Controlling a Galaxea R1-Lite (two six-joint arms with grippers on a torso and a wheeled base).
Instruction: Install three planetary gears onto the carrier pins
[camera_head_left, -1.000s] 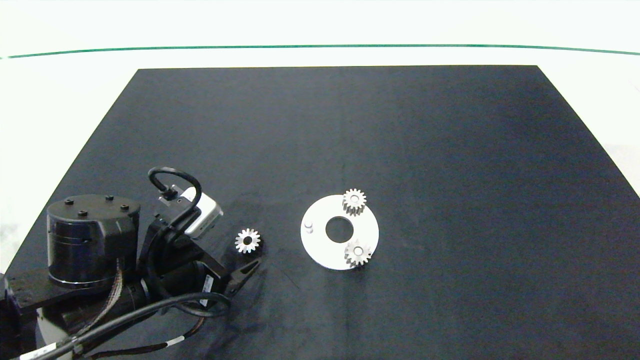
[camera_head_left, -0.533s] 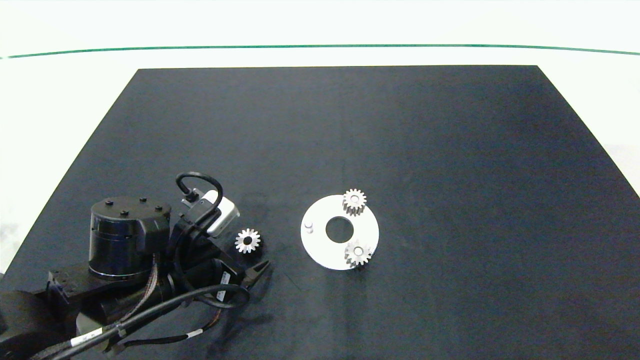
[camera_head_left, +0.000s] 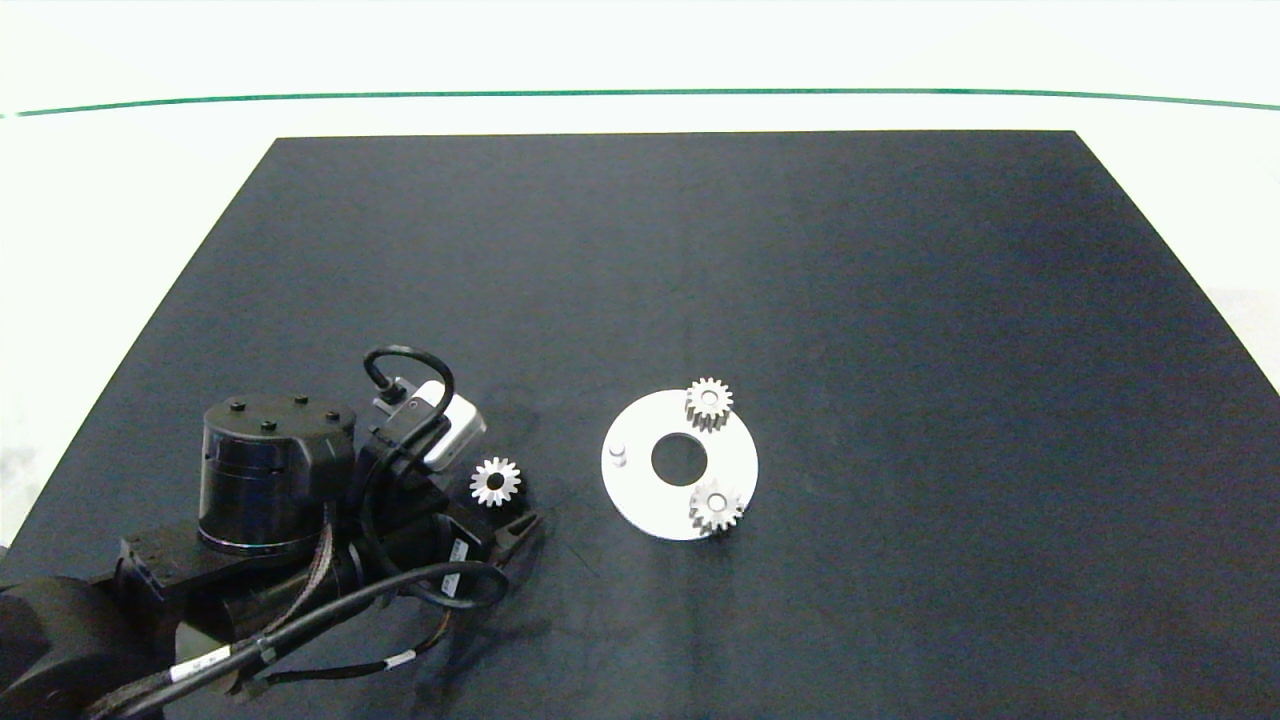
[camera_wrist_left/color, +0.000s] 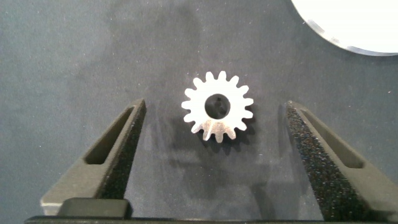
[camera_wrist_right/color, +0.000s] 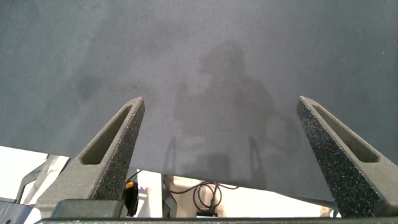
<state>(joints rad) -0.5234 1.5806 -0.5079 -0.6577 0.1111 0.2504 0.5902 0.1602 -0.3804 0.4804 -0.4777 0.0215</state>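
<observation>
On the dark mat, left of the white disc, a loose planetary gear is lying flat between the wide-spread fingers of the left gripper, untouched. Two gears are sitting on carrier pins; one pin is standing bare. The right gripper is hanging open, empty.

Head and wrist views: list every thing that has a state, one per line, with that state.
Loose gear: flat on the mat, not on a pin, between the open fingers.
Far gear: seated on its pin.
Near gear: seated on its pin.
Third pin: bare, upright.
White disc: flat on the mat.
Left gripper: open, straddling the loose gear.
Right gripper: open, holding nothing.
</observation>
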